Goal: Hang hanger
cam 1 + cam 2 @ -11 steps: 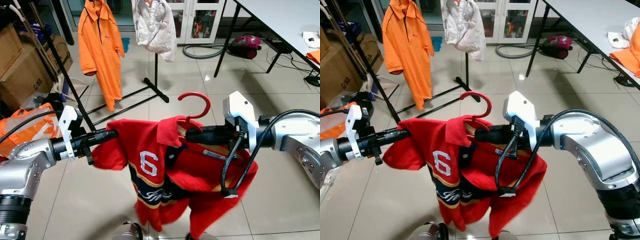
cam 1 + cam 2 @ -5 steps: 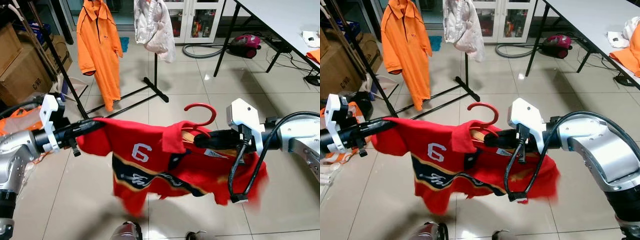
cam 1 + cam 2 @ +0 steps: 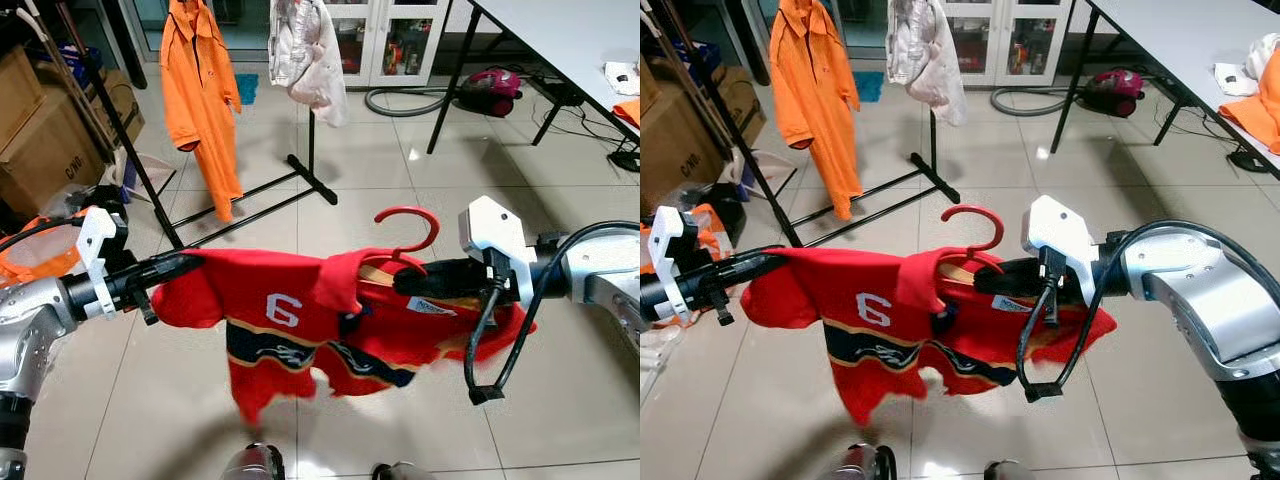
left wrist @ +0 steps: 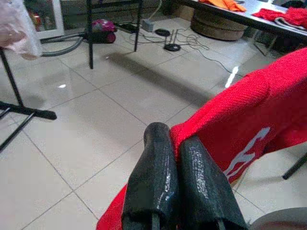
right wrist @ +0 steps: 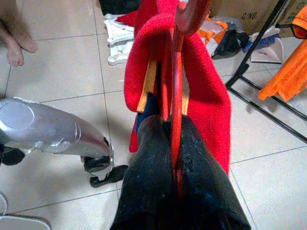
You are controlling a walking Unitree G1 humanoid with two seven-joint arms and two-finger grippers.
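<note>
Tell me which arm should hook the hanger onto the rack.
Right. The right gripper is shut on the red hanger at its neck, hook upward. The left gripper only pinches the red shirt at a sleeve.

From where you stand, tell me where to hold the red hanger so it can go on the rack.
Hold the red hanger at its neck, just below the hook, coming in from the right side as the right hand does now. The hook stands upright and free above the shirt collar, so a grip at the neck probably leaves it open to drop over the rack bar.
</note>
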